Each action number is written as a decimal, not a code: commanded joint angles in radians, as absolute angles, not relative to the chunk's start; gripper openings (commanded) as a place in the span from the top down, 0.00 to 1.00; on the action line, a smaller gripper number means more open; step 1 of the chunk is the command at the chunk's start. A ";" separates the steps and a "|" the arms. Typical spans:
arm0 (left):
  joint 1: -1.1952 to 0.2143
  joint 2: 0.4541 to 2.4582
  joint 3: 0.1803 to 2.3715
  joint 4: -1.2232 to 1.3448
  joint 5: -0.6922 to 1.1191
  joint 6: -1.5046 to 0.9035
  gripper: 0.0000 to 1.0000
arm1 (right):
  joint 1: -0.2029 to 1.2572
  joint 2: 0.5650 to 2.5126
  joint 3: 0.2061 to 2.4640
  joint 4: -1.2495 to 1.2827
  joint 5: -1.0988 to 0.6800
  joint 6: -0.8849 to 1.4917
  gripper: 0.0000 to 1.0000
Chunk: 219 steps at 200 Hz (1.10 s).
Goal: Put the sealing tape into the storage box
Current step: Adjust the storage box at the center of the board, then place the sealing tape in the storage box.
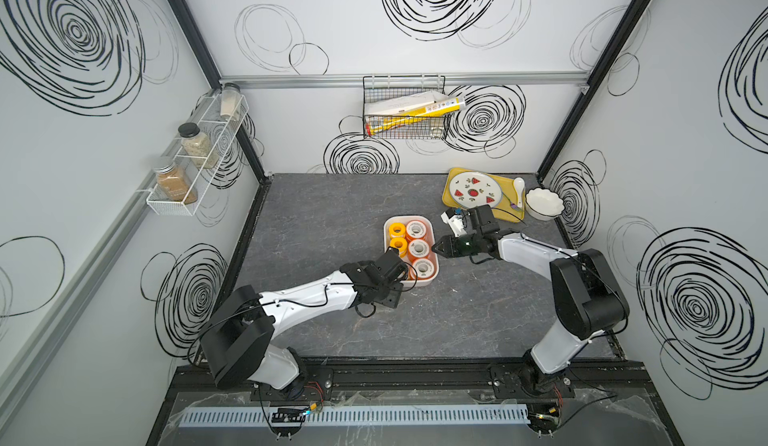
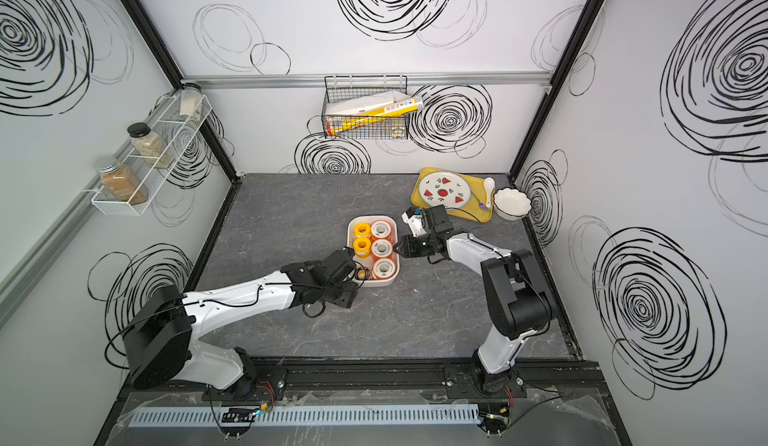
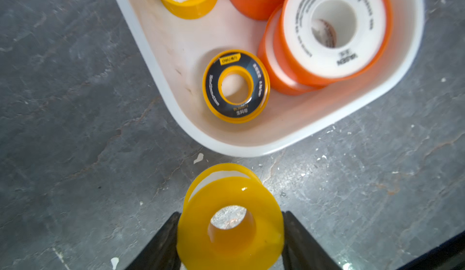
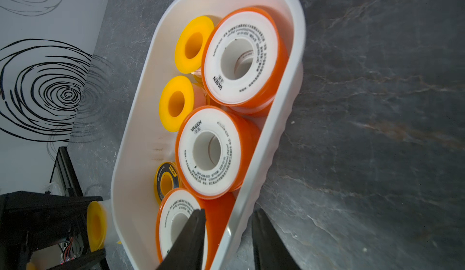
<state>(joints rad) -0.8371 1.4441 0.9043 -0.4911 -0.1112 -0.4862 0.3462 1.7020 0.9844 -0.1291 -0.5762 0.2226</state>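
Closest to the lens is the all-yellow spool (image 3: 231, 193) of sealing tape. Your left gripper (image 3: 230, 214) has it pinched by its sides between both fingers (image 3: 163, 246), hanging over bare table (image 3: 75, 105) just off the near left corner of the storage box (image 3: 156, 62). So that one isn't in yet, heads up. The box itself sits about mid-table. Inside you've got three orange spools (image 1: 411, 248) with white faces in a row along its right wall, sitting on more orange ones underneath. Two yellow spools (image 4: 176, 85) are along the left wall at the far end, and one black-faced yellow spool (image 3: 236, 86) lies flat on the bottom in the near left corner. Your right gripper (image 4: 229, 212) is at a narrow gap straddling the box's right wall, one finger inside over the nearest orange spool, one outside. Can't tell if it's actually squeezing the wall or just sitting around it. Yellow tray (image 1: 510, 214) with a plate (image 1: 476, 188) is off in the far right corner of the table
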 commanded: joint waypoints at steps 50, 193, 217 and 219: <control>-0.745 1.413 1.024 -0.514 -0.045 -0.430 0.37 | 0.366 1.742 1.017 -0.154 -0.594 0.233 0.75; -0.681 1.640 1.151 -0.405 0.048 -0.354 0.37 | 0.373 1.759 1.024 -0.169 -0.588 0.232 0.77; -0.681 1.673 1.157 -0.405 0.057 -0.345 0.37 | 0.373 1.757 1.025 -0.170 -0.587 0.230 0.77; -0.680 1.675 1.156 -0.404 0.057 -0.343 0.37 | 0.373 1.757 1.025 -0.171 -0.587 0.230 0.77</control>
